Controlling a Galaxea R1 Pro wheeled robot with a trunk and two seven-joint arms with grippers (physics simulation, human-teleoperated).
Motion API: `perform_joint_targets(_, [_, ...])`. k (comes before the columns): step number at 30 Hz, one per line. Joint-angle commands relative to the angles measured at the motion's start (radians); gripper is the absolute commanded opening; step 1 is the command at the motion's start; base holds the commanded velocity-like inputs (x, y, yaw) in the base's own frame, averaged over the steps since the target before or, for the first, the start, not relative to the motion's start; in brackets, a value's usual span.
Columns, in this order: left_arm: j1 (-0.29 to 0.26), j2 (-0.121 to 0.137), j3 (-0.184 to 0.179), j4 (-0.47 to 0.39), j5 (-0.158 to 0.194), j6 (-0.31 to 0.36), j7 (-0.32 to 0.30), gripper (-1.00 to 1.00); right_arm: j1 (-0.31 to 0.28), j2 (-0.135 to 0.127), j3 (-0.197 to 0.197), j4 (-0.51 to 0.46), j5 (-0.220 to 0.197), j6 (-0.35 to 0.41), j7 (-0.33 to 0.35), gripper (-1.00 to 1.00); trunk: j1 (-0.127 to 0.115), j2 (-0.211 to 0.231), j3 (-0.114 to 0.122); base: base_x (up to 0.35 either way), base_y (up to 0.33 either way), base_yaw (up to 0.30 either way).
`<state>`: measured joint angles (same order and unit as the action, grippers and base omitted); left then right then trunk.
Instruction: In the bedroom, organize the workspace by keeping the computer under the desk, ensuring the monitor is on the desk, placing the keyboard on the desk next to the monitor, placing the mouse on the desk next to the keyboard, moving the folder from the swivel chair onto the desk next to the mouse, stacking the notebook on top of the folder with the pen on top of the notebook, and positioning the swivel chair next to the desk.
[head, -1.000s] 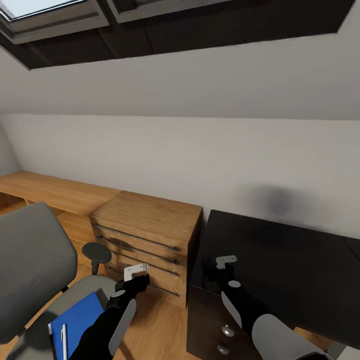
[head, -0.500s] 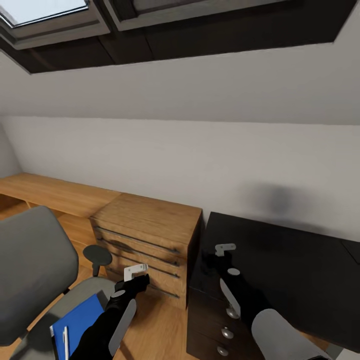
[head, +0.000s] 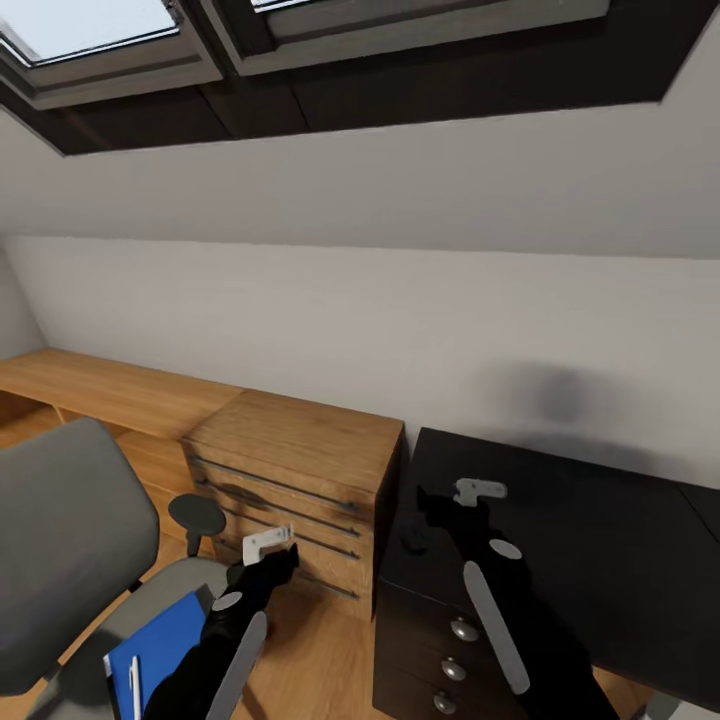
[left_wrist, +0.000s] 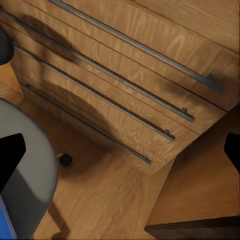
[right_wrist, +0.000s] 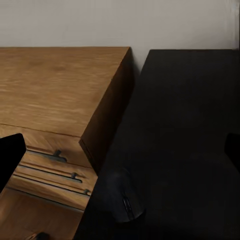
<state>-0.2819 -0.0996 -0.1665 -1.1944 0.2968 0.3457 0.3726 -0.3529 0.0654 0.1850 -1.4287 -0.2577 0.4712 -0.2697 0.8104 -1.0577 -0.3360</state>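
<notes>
folder: flat bright blue folder (head: 160, 640) on grey swivel chair (head: 70, 520) seat, thin light pen (head: 133, 685) on it
mouse: small dark rounded mouse (right_wrist: 124, 200) on your glossy black counter (head: 600, 540)
left gripper (head: 268, 541): jaws apart, empty, before wooden drawer unit (head: 300, 470)
right gripper (head: 478, 490): jaws apart, empty, over counter

The end effector (right_wrist: 120, 150) has its two dark fingertips (right_wrist: 11, 156) spread wide apart, with nothing between them. Just ahead of it, the mouse (right_wrist: 124, 195) rests on the glossy black tabletop (right_wrist: 190, 125) near its edge. Off to one side stands a wooden drawer unit (right_wrist: 55, 90), a narrow gap away from the tabletop, beneath a pale wall (right_wrist: 120, 22).
</notes>
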Motion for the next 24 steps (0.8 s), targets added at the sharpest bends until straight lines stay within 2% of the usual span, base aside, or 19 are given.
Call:
perform_joint_targets(1, [0.03,0.0,-0.006,-0.036,0.009,0.004,0.008,1.0,0.019,0.0,0.001,-0.045,-0.012,0.022,-0.026,1.0,-0.004,0.006,0.002,0.0,0.0,0.0])
perform_joint_targets(7, [0.101,0.005,-0.041,-0.134,0.009,0.006,0.009,1.0,0.05,0.002,0.0,-0.105,-0.015,0.046,-0.05,1.0,-0.027,0.048,0.021,0.0,0.0,0.0])
perform_joint_targets(8, [0.129,0.007,-0.053,-0.169,0.008,0.006,0.009,1.0,0.058,0.003,0.001,-0.119,-0.015,0.052,-0.055,1.0,-0.031,0.055,0.024,0.0,0.0,-0.017])
perform_joint_targets(13, [0.146,0.009,-0.06,-0.185,0.008,0.006,0.009,1.0,0.068,0.003,0.001,-0.123,-0.015,0.054,-0.058,1.0,-0.05,0.09,0.041,0.0,0.0,-0.133])
perform_joint_targets(14, [0.15,0.021,-0.061,-0.187,0.009,0.006,0.009,1.0,0.073,0.002,0.0,-0.124,-0.015,0.055,-0.058,1.0,-0.054,0.097,0.044,0.0,0.0,-0.221])
perform_joint_targets(19, [0.152,0.037,-0.062,-0.177,0.01,0.004,0.01,1.0,0.1,-0.001,-0.004,-0.122,-0.014,0.051,-0.058,1.0,-0.073,0.132,0.062,0.0,0.0,-0.235])
perform_joint_targets(20, [0.153,0.042,-0.062,-0.164,0.011,0.002,0.01,1.0,0.124,-0.013,-0.021,-0.117,-0.014,0.051,-0.057,1.0,-0.077,0.139,0.065,0.0,0.0,-0.264])
perform_joint_targets(23, [0.153,0.043,-0.062,-0.159,0.011,0.002,0.009,1.0,0.132,-0.031,-0.049,-0.126,-0.014,0.057,-0.056,1.0,-0.088,0.16,0.076,0.0,0.0,-0.27])
perform_joint_targets(24, [0.153,0.043,-0.063,-0.155,0.011,0.002,0.009,1.0,0.136,-0.043,-0.072,-0.132,-0.016,0.066,-0.056,1.0,-0.092,0.167,0.079,0.0,0.0,-0.276])
